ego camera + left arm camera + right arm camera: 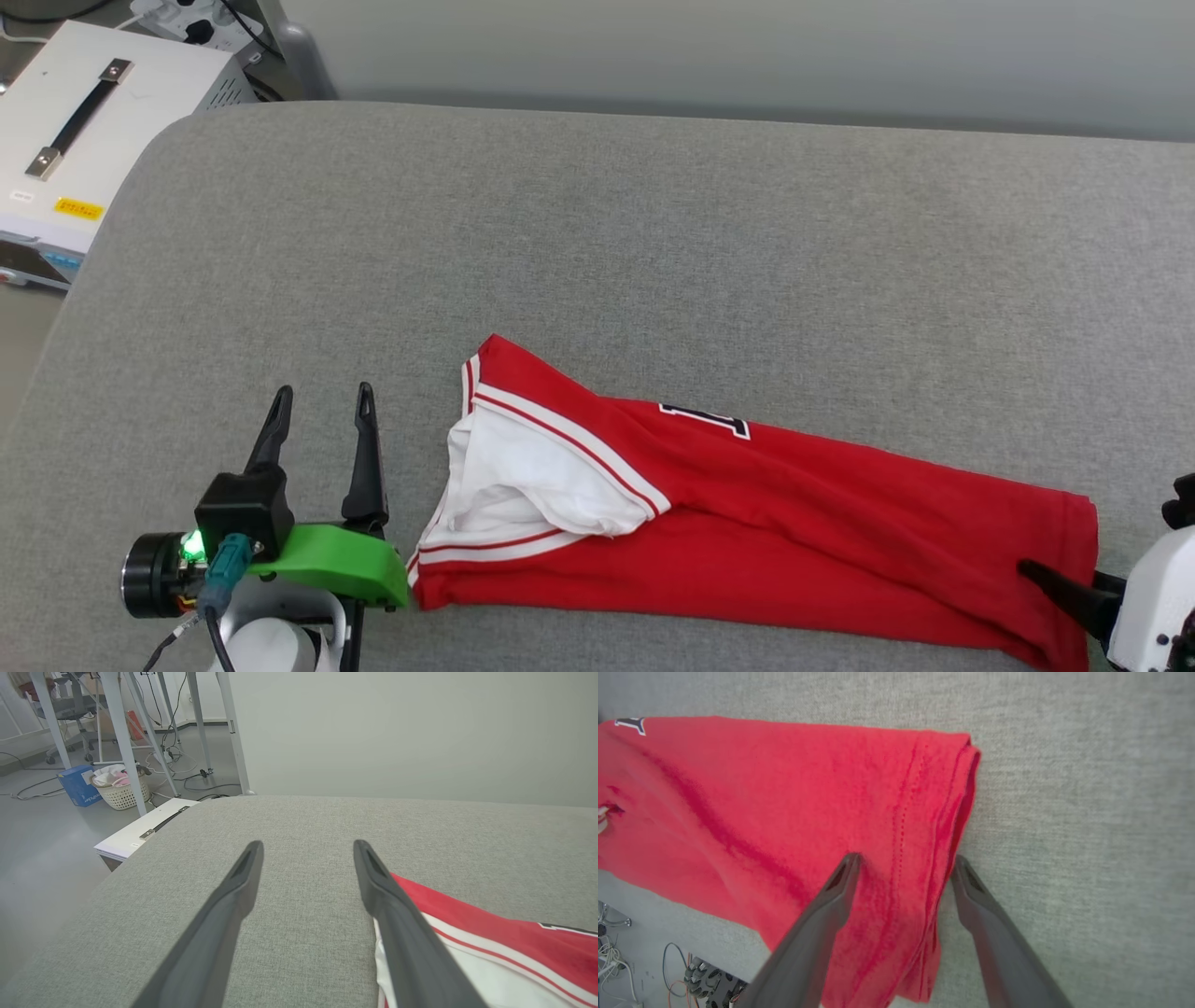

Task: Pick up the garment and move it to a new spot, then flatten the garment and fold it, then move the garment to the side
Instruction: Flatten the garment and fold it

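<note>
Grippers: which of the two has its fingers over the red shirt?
The right gripper: its open fingers straddle the hemmed end of the garment. The left gripper stands open beside the white-sleeved end, over the bare grey cushion.

Grey padded surface (653,233) — folded red garment (794,523) atop.

The garment (803,532), red with white striped-trim sleeve, lies folded into a long band on the grey cushion.
</note>
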You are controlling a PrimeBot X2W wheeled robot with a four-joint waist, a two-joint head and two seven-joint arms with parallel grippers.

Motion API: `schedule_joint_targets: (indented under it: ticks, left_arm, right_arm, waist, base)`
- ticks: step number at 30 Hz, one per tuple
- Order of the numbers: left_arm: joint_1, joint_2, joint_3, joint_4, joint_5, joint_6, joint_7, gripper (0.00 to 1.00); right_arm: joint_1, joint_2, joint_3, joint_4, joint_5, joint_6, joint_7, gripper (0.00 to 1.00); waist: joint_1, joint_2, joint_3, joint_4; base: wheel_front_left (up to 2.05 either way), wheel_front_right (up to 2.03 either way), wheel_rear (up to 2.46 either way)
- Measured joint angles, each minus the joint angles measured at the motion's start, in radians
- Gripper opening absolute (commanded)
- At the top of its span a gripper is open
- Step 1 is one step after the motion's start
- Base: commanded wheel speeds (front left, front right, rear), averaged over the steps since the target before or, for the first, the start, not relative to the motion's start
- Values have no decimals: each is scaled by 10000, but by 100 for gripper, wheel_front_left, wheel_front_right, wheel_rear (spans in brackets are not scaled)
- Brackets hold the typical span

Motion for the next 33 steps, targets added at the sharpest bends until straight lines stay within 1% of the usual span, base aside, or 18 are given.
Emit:
schedule_joint_targets:
  ticks: [4, 9, 10, 11, 12, 16, 19, 22, 28, 33]
  left_arm:
    - [231, -604, 623, -115, 759, -414, 0, 100]
    - [470, -1285, 1127, -155, 1626, -924, 0, 100]
    - [506, -1400, 1206, -153, 1783, -1028, 0, 100]
    - [556, -1522, 1294, -153, 1965, -1103, 0, 100]
    - [591, -1584, 1335, -150, 2134, -1172, 0, 100]
    - [696, -1864, 1582, -102, 2683, -1419, 0, 100]
    - [805, -2040, 1747, -94, 2894, -1574, 0, 100]
    - [915, -2186, 1942, -96, 3126, -1691, 0, 100]
    - [1092, -2291, 2243, -88, 3430, -1954, 0, 100]
    - [1267, -2426, 2382, -82, 3534, -2134, 0, 100]
  right_arm:
    - [-366, 109, 347, 263, 67, 0, -13, 100]
    - [-593, 94, 702, 493, 71, 0, -115, 100]
    - [-616, 65, 775, 523, 77, 0, -125, 78]
    - [-650, 19, 834, 554, 77, 0, -211, 28]
    - [-674, 0, 876, 581, 81, 0, -268, 0]
    - [-769, -144, 953, 757, 155, 0, -489, 0]
    - [-792, -194, 976, 878, 198, 4, -591, 0]
    - [-792, -399, 911, 1020, 245, 13, -644, 0]
    - [-786, -1373, 380, 1684, 238, 12, -819, 0]
    - [-718, -2021, -75, 1866, 230, 10, -819, 0]
  waist:
    - [0, 0, 103, 134]
    - [0, 0, 136, 239]
    - [0, 0, 128, 250]
    - [0, 0, 118, 256]
    - [0, 0, 110, 253]
    - [0, 1, 44, 212]
    - [0, 0, -50, 174]
    - [0, 0, -159, 138]
    - [0, 1, -406, 69]
    - [0, 0, -572, 41]
  base:
    - [0, 0, 0]
    - [0, 0, 0]
    - [0, 0, 0]
    - [0, 0, 0]
    - [0, 0, 0]
    - [0, 0, 0]
    - [0, 0, 0]
    - [0, 0, 0]
    - [0, 0, 0]
    - [0, 0, 0]
